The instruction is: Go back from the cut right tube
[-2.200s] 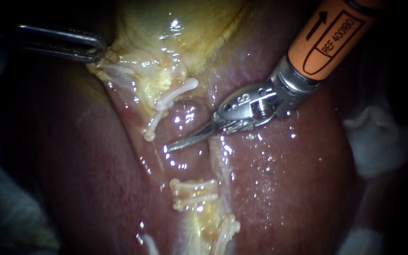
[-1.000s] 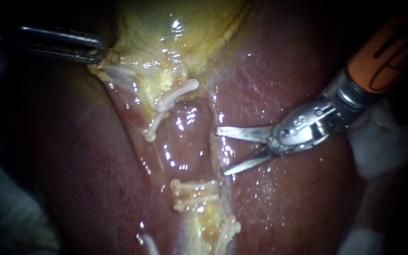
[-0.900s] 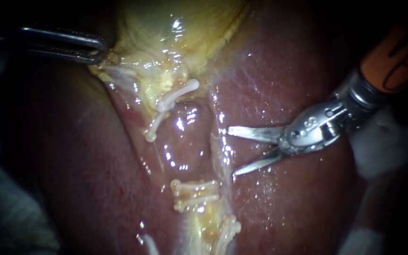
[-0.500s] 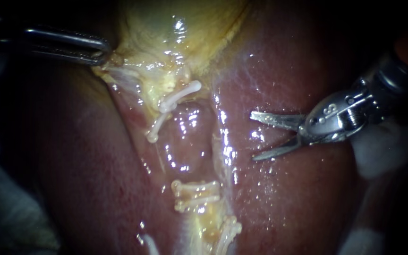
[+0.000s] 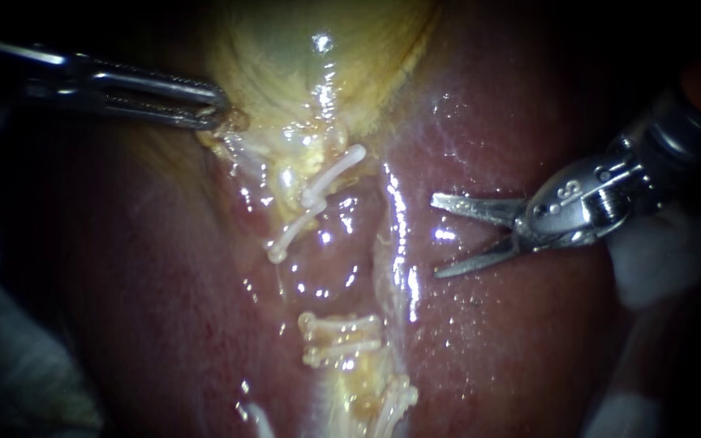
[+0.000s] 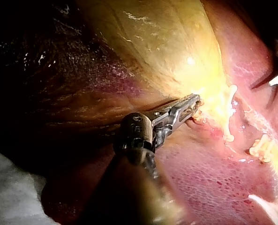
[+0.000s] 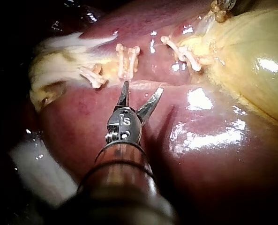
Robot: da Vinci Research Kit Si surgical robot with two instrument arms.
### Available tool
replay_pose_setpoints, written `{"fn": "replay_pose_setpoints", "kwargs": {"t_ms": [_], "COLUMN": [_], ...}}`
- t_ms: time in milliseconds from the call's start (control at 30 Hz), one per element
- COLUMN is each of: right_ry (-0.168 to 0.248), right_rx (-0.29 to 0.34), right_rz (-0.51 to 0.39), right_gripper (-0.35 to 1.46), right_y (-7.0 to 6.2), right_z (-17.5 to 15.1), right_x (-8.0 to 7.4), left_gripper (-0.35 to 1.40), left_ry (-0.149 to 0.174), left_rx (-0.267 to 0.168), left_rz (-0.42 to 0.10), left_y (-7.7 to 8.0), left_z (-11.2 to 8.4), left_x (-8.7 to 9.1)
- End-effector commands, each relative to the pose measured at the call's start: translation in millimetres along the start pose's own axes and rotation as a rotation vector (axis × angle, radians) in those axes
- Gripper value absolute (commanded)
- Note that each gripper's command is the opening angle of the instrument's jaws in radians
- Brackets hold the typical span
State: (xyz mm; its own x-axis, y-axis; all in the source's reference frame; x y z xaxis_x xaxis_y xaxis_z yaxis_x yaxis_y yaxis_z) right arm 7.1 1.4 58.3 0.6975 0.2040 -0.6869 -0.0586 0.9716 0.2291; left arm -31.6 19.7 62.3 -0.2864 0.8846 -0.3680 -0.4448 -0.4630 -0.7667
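Note:
My right instrument (image 5: 436, 236) hangs over the liver (image 5: 513, 341) with its two blades open and nothing between them, to the right of the clipped tissue strip. Two white clips (image 5: 322, 188) sit at the gallbladder end, and more clips (image 5: 341, 337) sit lower down. The gap (image 5: 318, 272) between them is where the tube is parted. My left instrument (image 5: 222, 118) is shut on the edge of the yellow gallbladder (image 5: 310, 65). In the right wrist view the open blades (image 7: 142, 90) stand just short of the clips (image 7: 127, 60). The left wrist view shows the jaws (image 6: 191, 106) gripping gallbladder tissue.
A pale strand (image 5: 389, 268) runs down the strip beside the gap. White gauze (image 5: 659, 251) lies behind my right instrument's shaft, and more gauze (image 6: 12, 187) lies beside the liver in the left wrist view.
My right instrument drew back to the right from the gap between the clips, and its blades opened. My left instrument then shifted right, carrying the gallbladder edge and upper clips with it.

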Motion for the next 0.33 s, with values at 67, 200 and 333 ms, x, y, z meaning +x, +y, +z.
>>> {"fn": "replay_pose_setpoints", "kwargs": {"t_ms": [67,200,333], "right_ry": [0.001,0.002,0.002], "right_rx": [0.0,0.003,0.003], "right_rz": [-0.001,-0.001,-0.001], "right_gripper": [1.35,1.33,1.33], "right_y": [0.0,-0.1,-0.1], "right_z": [-0.1,-0.1,-0.1], "right_x": [0.0,0.0,0.0], "left_gripper": [-0.35,-0.35,-0.35], "left_ry": [0.0,0.0,0.0], "left_rx": [-0.002,-0.002,-0.002], "left_rz": [-0.001,-0.001,-0.001], "left_y": [-0.1,-0.1,-0.1], "left_z": [0.0,0.0,0.0], "left_x": [0.0,0.0,0.0]}}
